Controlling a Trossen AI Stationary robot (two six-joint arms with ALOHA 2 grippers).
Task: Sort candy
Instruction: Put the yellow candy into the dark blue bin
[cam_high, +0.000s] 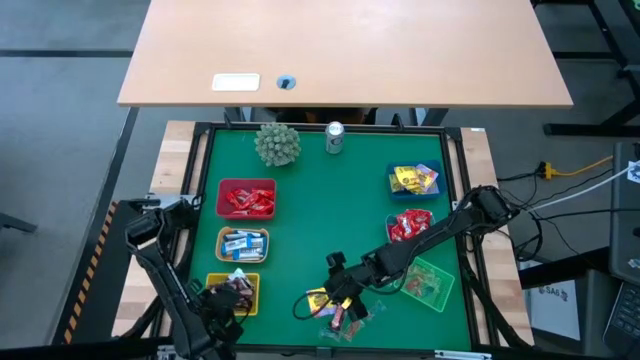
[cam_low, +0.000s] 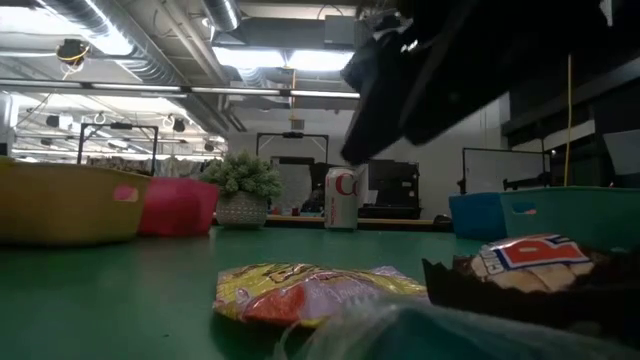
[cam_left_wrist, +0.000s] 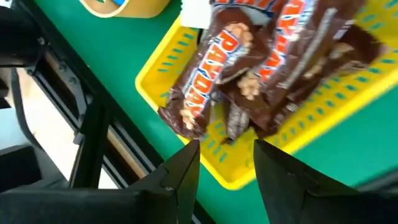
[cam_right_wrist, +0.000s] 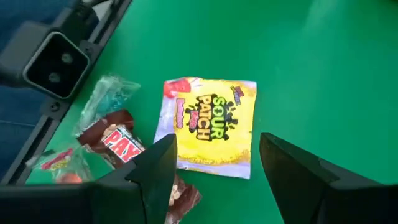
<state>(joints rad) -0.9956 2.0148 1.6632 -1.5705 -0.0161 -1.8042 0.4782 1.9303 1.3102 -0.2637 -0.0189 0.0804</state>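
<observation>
1. My right gripper (cam_right_wrist: 214, 168) hangs with its fingers apart and empty; just ahead of them a yellow, shiny-wrapped Sour Patch candy packet (cam_right_wrist: 208, 126) lies flat on the green table mat (cam_right_wrist: 311, 56).
2. My left gripper (cam_left_wrist: 225, 165) is spread, gripping nothing, above brown-wrapped PayDay candy bars (cam_left_wrist: 249, 68) piled in the yellow slotted plastic basket (cam_left_wrist: 163, 68).

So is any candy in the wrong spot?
Yes. A few candies, including a yellow packet, lie loose on the green mat near the front edge, outside every basket. The green basket sits crooked.
</observation>
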